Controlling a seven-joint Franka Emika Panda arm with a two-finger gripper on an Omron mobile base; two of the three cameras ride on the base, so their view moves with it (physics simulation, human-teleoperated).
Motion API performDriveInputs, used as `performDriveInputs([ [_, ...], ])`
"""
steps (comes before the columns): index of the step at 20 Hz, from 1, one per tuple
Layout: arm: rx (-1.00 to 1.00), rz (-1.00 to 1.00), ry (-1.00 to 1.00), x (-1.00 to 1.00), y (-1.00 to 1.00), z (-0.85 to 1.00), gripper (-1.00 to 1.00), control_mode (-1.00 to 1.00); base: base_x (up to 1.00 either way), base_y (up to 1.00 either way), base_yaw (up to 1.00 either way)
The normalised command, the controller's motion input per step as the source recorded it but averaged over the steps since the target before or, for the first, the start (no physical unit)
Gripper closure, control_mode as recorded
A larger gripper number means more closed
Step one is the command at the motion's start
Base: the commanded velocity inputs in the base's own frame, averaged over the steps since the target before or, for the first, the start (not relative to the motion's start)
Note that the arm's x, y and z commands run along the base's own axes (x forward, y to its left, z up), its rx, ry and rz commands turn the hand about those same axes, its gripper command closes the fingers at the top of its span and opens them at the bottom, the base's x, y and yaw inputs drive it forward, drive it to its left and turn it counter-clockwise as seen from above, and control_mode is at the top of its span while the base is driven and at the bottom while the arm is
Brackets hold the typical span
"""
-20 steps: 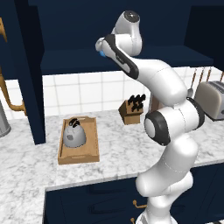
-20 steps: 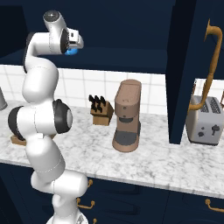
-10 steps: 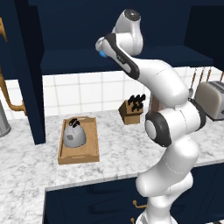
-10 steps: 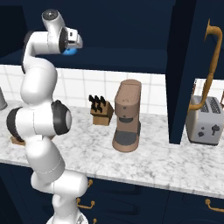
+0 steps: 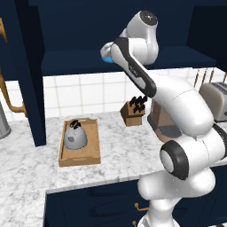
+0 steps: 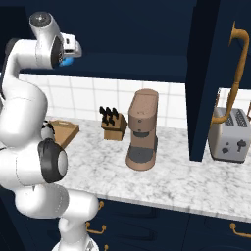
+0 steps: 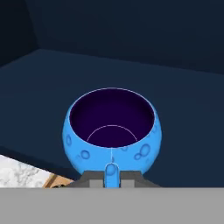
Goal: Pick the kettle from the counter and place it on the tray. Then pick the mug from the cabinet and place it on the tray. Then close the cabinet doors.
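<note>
My gripper (image 7: 111, 178) is shut on the handle of the bright-blue mug (image 7: 112, 131), which has a dark purple inside. The mug (image 5: 106, 58) hangs at the front edge of the navy cabinet shelf (image 5: 71, 66) and shows as a blue patch beside the hand in the right base view (image 6: 69, 61). Below it, the grey dome-shaped kettle (image 5: 74, 137) sits in the wooden tray (image 5: 91, 153) on the marbled counter (image 5: 26, 173). Both cabinet doors stand open: the left one (image 5: 26, 66) and the right one (image 6: 211, 73), which has a brass handle.
A wooden knife block (image 5: 135, 111) stands against the tiles right of the tray. A brown coffee machine (image 6: 142, 130) and a toaster (image 6: 229, 135) sit further right. A tall grey metal cylinder (image 5: 2, 122) is at the far left.
The hand has drawn back from the cabinet and dropped slightly, carrying the mug towards the shelf's front edge. The kettle and tray stay put.
</note>
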Motion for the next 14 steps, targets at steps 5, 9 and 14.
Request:
performDriveInputs([
  [5,0.0,0.24,-0.16,-1.0,0.0,-0.08,1.0,-1.0,0.0,0.0,0.0],
  [9,-0.02,0.33,0.03,-1.0,0.01,0.0,1.0,-1.0,0.0,0.0,0.0],
  [14,0.0,0.34,0.03,-0.94,0.1,-0.17,1.0,-1.0,0.0,0.0,0.0],
])
